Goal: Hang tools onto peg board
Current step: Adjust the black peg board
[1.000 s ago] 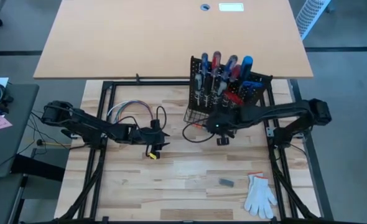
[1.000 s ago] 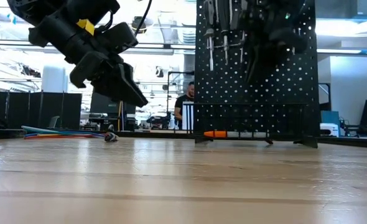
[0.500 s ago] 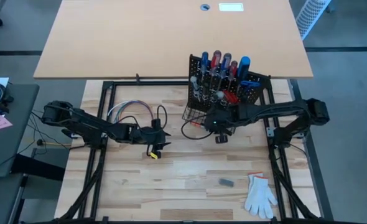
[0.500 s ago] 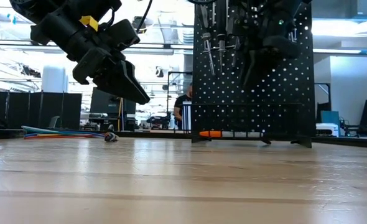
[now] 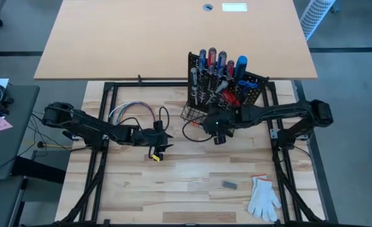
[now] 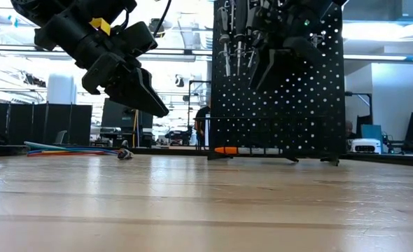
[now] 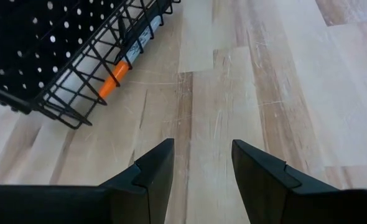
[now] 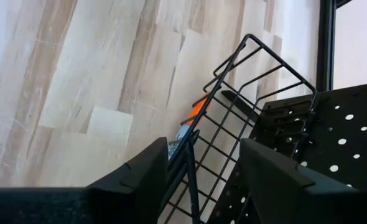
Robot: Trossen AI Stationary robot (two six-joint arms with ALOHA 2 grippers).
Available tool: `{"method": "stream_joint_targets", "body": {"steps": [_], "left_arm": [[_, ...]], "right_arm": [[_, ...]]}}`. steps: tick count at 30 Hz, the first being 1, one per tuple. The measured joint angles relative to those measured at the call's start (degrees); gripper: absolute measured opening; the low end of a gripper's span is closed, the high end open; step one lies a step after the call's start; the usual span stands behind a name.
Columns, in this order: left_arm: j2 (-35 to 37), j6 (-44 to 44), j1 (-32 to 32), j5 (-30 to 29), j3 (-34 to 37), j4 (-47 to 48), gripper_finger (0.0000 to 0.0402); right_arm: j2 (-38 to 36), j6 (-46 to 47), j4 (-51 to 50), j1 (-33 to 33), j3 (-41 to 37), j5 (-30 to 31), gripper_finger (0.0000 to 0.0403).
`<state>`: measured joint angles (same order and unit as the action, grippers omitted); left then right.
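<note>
We find the right gripper [image 8: 199, 168] with fingers parted and nothing between them, held above the rim of the black wire basket [image 8: 258, 106] at the base of the upright black perforated peg board [image 5: 220, 85]. The red-, blue- and black-handled screwdrivers [image 5: 216, 66] hang in its rings. The left gripper [image 7: 202, 162], open and empty, hovers over bare tabletop. We advise withdrawing straight back, clear of the wires.

I see a robotics lab: dark monitors [image 6: 115, 115] and benches fill the room behind my wooden counter [image 6: 192, 203].
</note>
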<state>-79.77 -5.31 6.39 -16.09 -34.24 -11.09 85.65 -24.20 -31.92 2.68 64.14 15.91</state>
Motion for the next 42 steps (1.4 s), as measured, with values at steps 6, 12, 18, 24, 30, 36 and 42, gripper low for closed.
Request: {"method": "stream_joint_targets", "body": {"steps": [6, 12, 18, 24, 30, 36, 42], "left_arm": [[0.0, -7.4, -0.8, -0.5, 0.0, -3.8, 0.0155], [0.0, -13.7, -7.4, 3.6, 0.0, -14.1, 0.0155], [0.0, -8.8, -15.0, 9.6, 0.0, -15.2, 0.0155], [-2.1, -8.3, -16.2, 12.5, 0.0, -13.4, 0.0155], [-9.5, -8.4, -16.2, 12.2, 0.0, -19.3, 0.0155], [-11.0, -9.8, -15.2, 10.6, 0.0, -24.0, 0.0155], [-11.2, -8.3, -15.1, 13.1, -1.9, -22.8, 0.0155]], "right_arm": [[0.0, 0.4, 0.8, 0.0, 0.0, -1.3, 0.0197], [-0.1, 1.1, 1.1, 0.5, 0.0, -3.3, 0.0198], [-0.1, 1.3, 2.3, 2.0, 0.0, -6.4, 0.0210], [0.0, -4.5, 6.7, 1.8, 0.0, -6.4, 0.0210], [0.0, -13.8, 4.9, 2.0, 0.0, -5.8, 0.0205], [0.0, -19.7, 5.2, 2.0, 0.0, -5.7, 0.0203], [0.0, -26.7, 2.4, 1.3, 0.0, -4.6, 0.0203]]}}
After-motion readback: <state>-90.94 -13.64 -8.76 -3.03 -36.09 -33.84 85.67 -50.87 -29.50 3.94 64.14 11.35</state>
